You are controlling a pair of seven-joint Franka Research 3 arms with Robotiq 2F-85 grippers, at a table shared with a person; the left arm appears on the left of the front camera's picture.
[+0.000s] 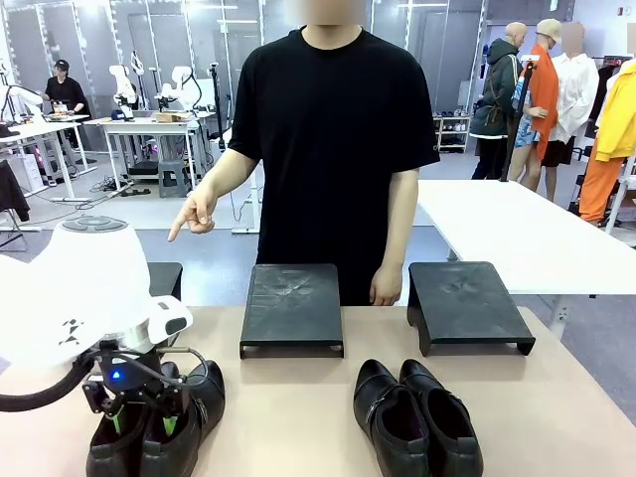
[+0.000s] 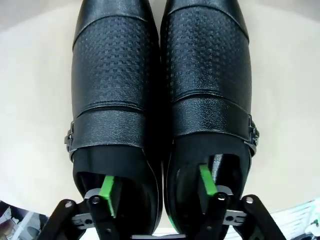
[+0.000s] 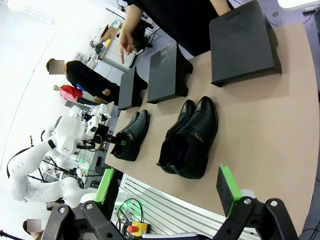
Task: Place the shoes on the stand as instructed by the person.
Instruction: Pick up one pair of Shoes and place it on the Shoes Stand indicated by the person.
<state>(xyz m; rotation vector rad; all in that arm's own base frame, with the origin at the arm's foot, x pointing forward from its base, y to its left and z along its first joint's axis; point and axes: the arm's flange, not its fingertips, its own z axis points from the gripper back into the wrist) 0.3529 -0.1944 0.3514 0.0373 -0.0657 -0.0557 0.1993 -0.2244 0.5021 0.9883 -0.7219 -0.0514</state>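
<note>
Nearest me, my left gripper [image 1: 144,422] has its jaws clenched on the left pair of shoes [image 1: 202,390] at the desk [image 1: 288,417] front edge, my right gripper [image 3: 166,190] hangs with jaws released, the right pair [image 1: 417,422] sits before two stands [image 1: 291,303], and the person's hand [image 1: 194,214] points beyond.

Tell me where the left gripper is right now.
Front view, near-left of the table: the left gripper is shut on the left pair of shoes, one finger inside each shoe. The other pair lies to its right.
</note>
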